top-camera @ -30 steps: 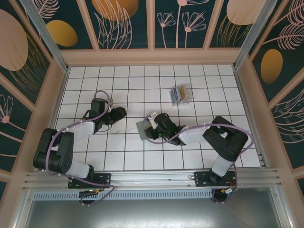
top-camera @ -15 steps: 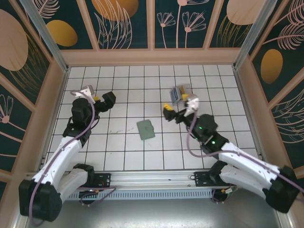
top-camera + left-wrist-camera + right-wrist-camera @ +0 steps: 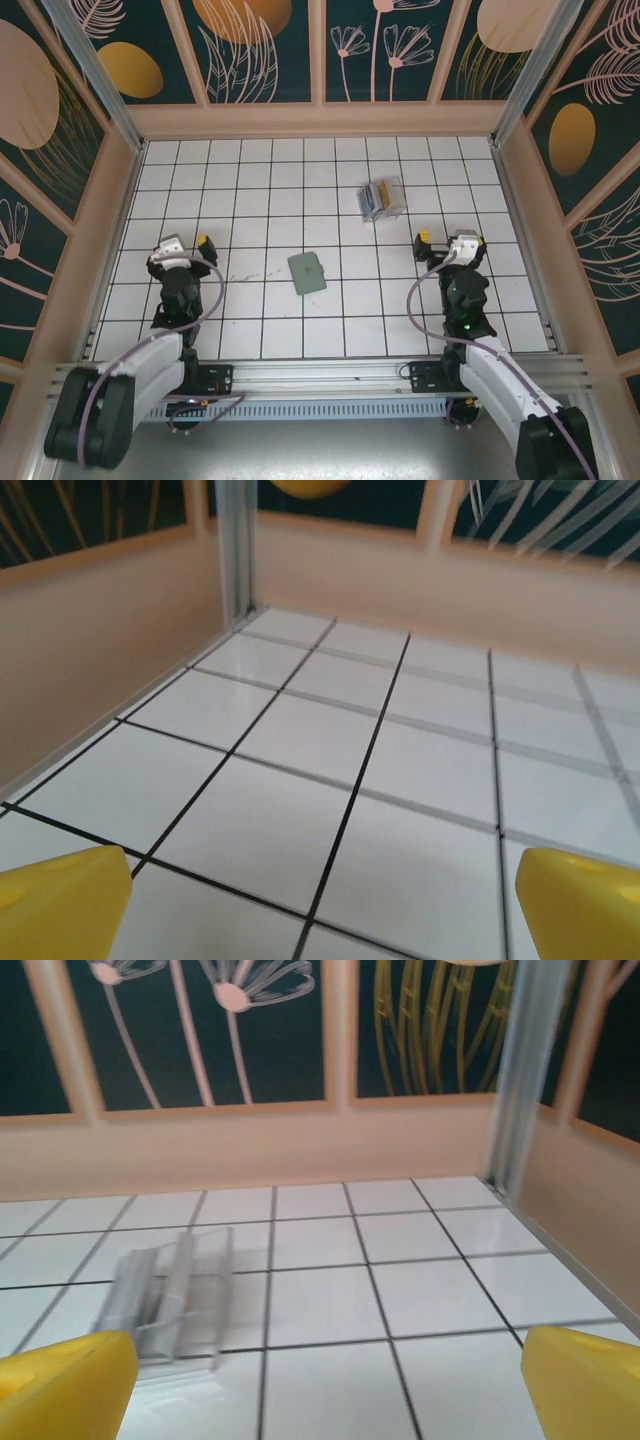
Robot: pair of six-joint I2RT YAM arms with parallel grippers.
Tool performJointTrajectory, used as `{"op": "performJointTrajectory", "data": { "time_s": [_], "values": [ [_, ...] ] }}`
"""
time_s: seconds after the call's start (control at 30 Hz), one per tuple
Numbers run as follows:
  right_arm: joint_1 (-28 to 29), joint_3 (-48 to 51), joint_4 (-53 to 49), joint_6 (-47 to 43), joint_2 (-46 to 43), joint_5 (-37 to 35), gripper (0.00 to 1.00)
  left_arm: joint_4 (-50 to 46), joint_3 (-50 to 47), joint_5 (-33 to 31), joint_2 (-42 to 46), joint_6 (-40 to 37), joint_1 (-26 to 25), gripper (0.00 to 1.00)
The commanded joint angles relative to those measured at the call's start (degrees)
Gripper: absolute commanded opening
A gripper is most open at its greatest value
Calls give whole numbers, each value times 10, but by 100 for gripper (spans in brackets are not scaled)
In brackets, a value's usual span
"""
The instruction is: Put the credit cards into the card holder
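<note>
The sage-green card holder [image 3: 307, 272] lies flat and closed on the white tiles near the middle of the floor. The credit cards [image 3: 383, 199], blue, grey and whitish, stand bunched in a clear rack at the back right; the right wrist view shows them as the credit cards [image 3: 165, 1295] ahead and to the left. My left gripper [image 3: 186, 243] is drawn back at the left, open and empty, its yellow fingertips [image 3: 60, 900] wide apart over bare tile. My right gripper [image 3: 445, 240] is drawn back at the right, open and empty, about two tiles short of the cards.
Peach walls with dark floral panels enclose the tiled floor [image 3: 250, 190] on three sides. An aluminium post [image 3: 520, 1070] stands in the back right corner, another post [image 3: 235, 545] in the back left corner. The aluminium rail [image 3: 320, 375] runs along the near edge.
Both arms have swung out and folded back toward their bases. The right gripper has left the card holder, which stays on the tiles. Both grippers have opened wide.
</note>
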State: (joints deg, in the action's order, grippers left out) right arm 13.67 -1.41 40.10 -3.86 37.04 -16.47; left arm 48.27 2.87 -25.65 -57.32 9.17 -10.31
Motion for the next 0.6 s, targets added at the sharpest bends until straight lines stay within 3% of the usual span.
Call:
{"op": "performJointTrajectory", "data": {
  "time_s": [0.0,0.07,0.13,0.17,0.3,0.47,0.53,0.57],
  "values": [
    [-41,43,124,27,35,30,99,93,75,60,-95,-78,11,99],
    [-77,59,172,26,77,82,99,182,63,59,-163,-33,17,99],
    [-96,60,208,20,118,106,99,152,82,112,-168,-85,19,99],
    [-102,56,217,14,136,118,99,181,77,116,-183,-98,20,99],
    [-123,35,261,25,207,139,99,267,69,162,-239,-108,43,99],
    [-129,2,354,53,330,153,99,326,77,174,-309,-60,86,99],
    [-125,-16,362,25,357,153,99,244,102,184,-291,-59,90,99],
    [-126,-17,389,18,376,152,99,265,102,180,-305,-54,92,99]
  ]
}}
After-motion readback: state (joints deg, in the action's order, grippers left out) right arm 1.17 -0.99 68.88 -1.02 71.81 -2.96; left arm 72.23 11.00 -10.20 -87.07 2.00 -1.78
